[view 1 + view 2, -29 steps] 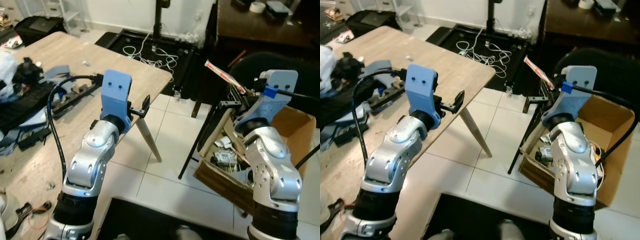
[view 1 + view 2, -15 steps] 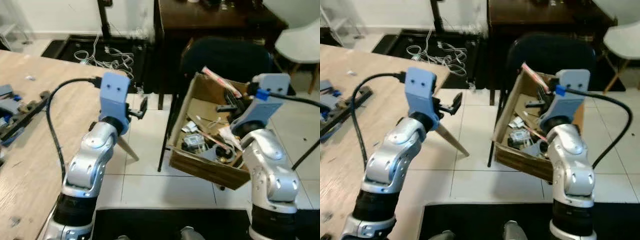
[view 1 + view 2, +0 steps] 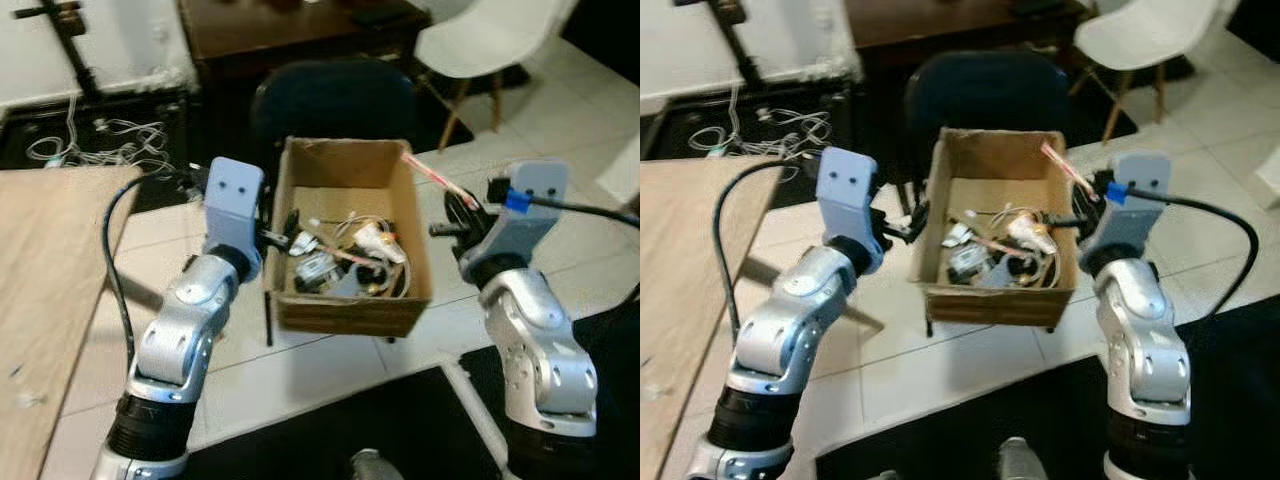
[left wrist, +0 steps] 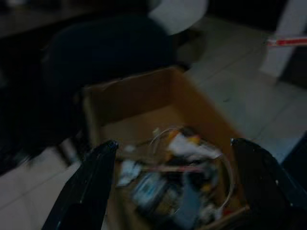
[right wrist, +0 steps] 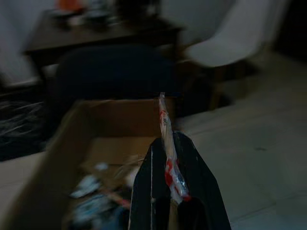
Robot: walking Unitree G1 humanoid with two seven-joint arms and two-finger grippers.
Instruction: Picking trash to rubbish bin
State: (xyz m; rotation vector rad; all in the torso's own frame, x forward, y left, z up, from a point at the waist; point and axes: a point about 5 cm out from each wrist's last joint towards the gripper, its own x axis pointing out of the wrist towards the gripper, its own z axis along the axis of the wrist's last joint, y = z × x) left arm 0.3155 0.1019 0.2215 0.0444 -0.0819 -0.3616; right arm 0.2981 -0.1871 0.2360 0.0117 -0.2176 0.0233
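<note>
White tiled floor [image 3: 330,360]: carries dark chair with open cardboard box [image 3: 345,300] of mixed trash on it, dark mat [image 3: 400,430] nearest the camera, tangled white cables [image 3: 95,140] far left. Wooden worktop [image 3: 45,290] at left.

— What stands behind? 
— A dark chair [image 3: 335,105], a dark wooden desk [image 3: 290,30] past it, and a white chair [image 3: 490,40] at the far right.
— And left? 
— A wooden counter [image 3: 45,290]; white cables [image 3: 95,140] tangled on the floor.

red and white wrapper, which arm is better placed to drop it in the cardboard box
Right. The right gripper is shut on the red and white wrapper, beside the cardboard box. The left gripper is open, holding nothing.
</note>
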